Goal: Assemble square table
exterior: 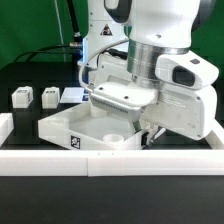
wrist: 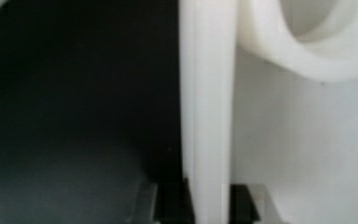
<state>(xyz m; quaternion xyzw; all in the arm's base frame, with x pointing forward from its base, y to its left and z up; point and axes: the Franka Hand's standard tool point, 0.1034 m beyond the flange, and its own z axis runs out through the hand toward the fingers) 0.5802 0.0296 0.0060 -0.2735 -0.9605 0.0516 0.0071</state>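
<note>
Nearest the wrist camera, the gripper (wrist: 201,198) has its two dark fingers (wrist: 153,202) drawn in narrow on either side of a thin white rim (wrist: 208,90). I can make out no gap between pad and plastic, so I take it to be clamped on that edge rather than merely straddling it. The rim belongs to the slab (exterior: 62,128), the big square tabletop, and pinching an edge looks like the only sensible hold, since the piece is far too broad to span. Just past the fingers a round corner socket (wrist: 282,45) curves into view, so the grip sits close to one corner. From the room, the slab lies flat at the middle of the black table (exterior: 30,75) with its sockets facing up, presumably so the legs can go in from above. Its near edge runs at a slant to the long low border wall (exterior: 110,165). Whether they actually touch I cannot tell, but the wall would serve well as a stop to square the piece against. Two small block legs (exterior: 49,96) stand in a row on the far side towards the exterior view's left, well apart from the slab and out of its way. I cannot make out the other two legs; the bulky arm (exterior: 165,60) may hide them.
</note>
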